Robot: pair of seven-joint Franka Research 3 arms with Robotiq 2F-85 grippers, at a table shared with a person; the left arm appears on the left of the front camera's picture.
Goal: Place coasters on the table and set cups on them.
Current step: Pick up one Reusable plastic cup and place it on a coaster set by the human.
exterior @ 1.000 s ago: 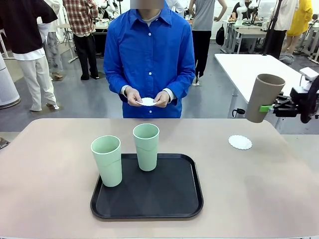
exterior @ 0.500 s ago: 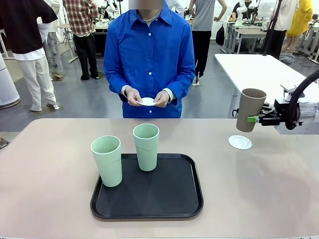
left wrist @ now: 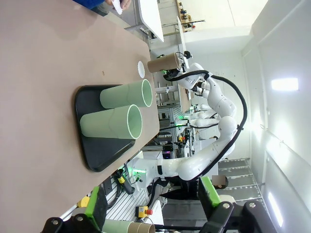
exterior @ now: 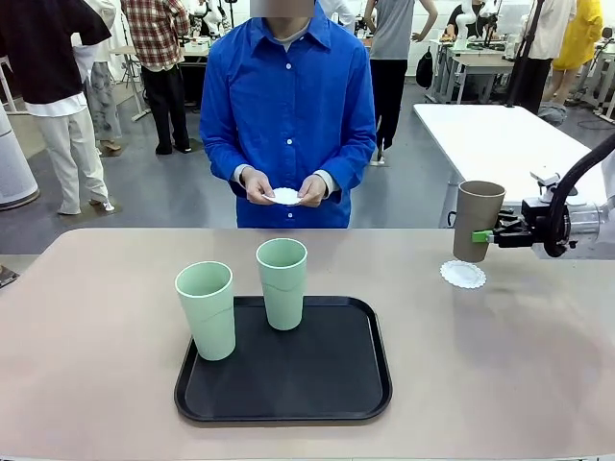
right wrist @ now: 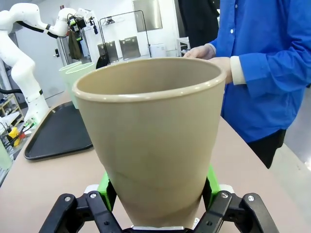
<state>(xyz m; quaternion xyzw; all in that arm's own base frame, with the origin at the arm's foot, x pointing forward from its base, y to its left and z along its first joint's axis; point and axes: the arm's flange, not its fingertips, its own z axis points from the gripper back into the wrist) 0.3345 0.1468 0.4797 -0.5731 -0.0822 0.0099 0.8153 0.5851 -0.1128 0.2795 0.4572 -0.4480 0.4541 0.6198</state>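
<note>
While the right fingers (exterior: 480, 235) are clamped tight on the taupe cup (exterior: 478, 219), green pads on either side of its lower wall, they carry nothing else. Cup is upright, mouth up, clear of the worktop (exterior: 96, 384). Its base hangs just above the laid coaster (exterior: 463, 275) at the far right side. Looks like a small gap between base and disc, but front view can't settle it.

Left fingers (left wrist: 208, 189) are spread wide, empty, well apart from everything.

Step in hand, as I read it: seating the first cup on the first coaster. Next move calls for a straight drop with the base centred on the disc, then letting go once the cup stands by itself. Any sideways drag would likely shove or crumple the thin paper.

Cup looks matte, handleless and tapered, narrower at the base, with a smooth rounded rim in the right wrist view. Coaster is white, round and scalloped, lying flat, a bit wider than the cup base.

Farther out, two mint cups (exterior: 206, 309) stand upright on the black tray (exterior: 317, 379), one near its left rim and one toward its far edge. Person's hands (exterior: 258, 187) across the worktop hold another white coaster (exterior: 284, 196) between them.

Progress: one coaster down, no cup seated yet.
</note>
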